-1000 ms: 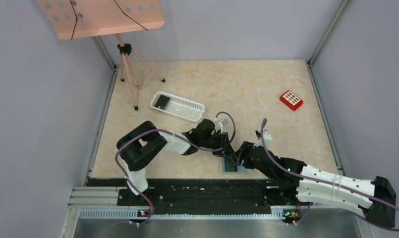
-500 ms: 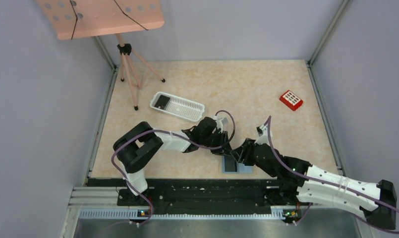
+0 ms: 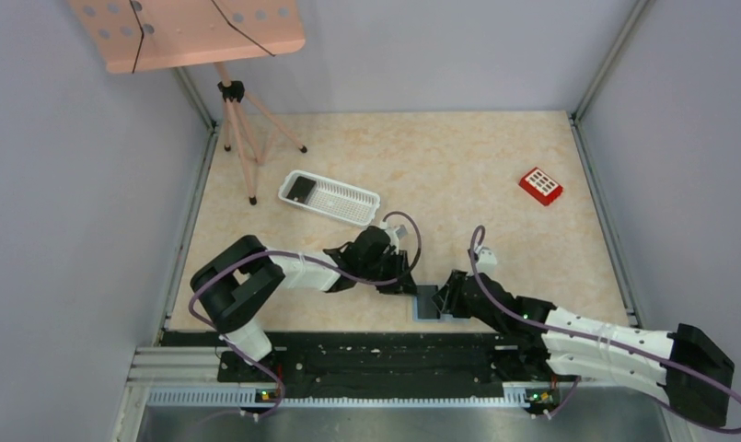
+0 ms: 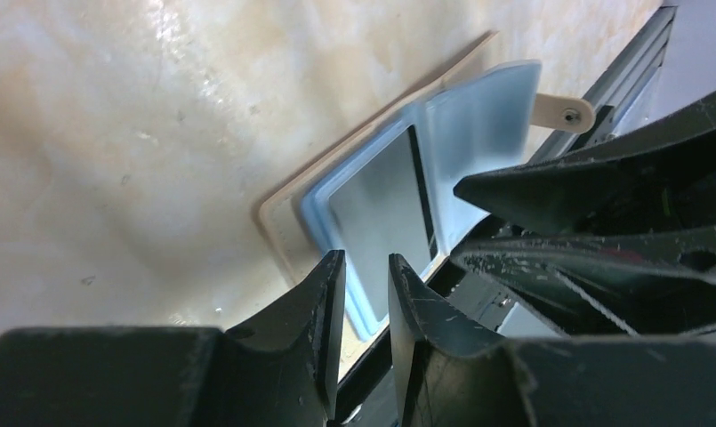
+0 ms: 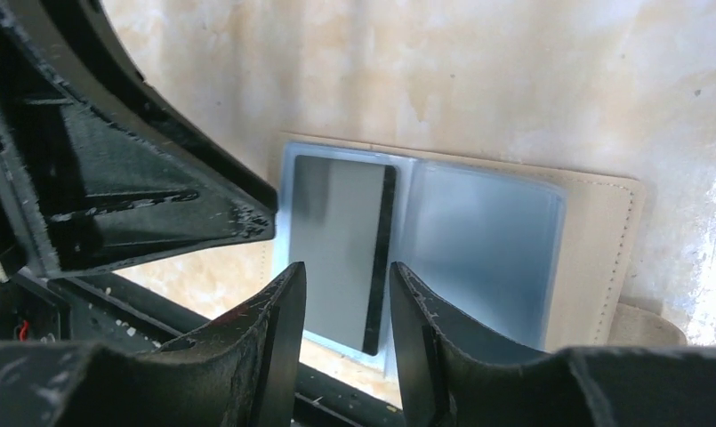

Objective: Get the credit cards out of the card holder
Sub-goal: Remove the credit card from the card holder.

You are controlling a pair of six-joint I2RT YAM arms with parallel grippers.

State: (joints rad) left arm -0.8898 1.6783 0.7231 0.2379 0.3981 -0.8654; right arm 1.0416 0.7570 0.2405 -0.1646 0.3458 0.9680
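**Item 1, card holder** (image 3: 429,305): It lies open and flat on the counter (image 3: 458,166), directly beneath the tips of both your pincers. Its near side sits at the counter's near edge, just beside the black rail (image 3: 366,354). The beige cover (image 5: 594,258) is outermost, with two pale blue clear sleeves inside it.

**Item 2, card** (image 5: 336,231): It is grey with a dark stripe along one long side. It is housed in the sleeve under your right pincer. The neighbouring sleeve (image 5: 483,240) shows plain blue.

**Item 3, left pincer** (image 4: 365,258): The fingers stand a narrow gap apart, with nothing seen clamped between them. The tips are low over the holder's corner on the card side.

**Item 4, right pincer** (image 5: 347,267): The fingers are a little apart, and the card's short end lies in the gap. You cannot tell whether they pinch it. The two pincers are tip to tip, just beside each other, with little room between them.

**Item 5, room:**
- Beyond both pincers the counter runs wide to the far wall.
- The white basket (image 3: 334,198) is near, just beyond your left pincer.
- The red box (image 3: 540,185) is well apart, beyond your right pincer and to its right.
- The tripod stand (image 3: 242,138) is farther off, beyond the basket to the left.
- Behind the pincers the counter ends almost at once at the rail.
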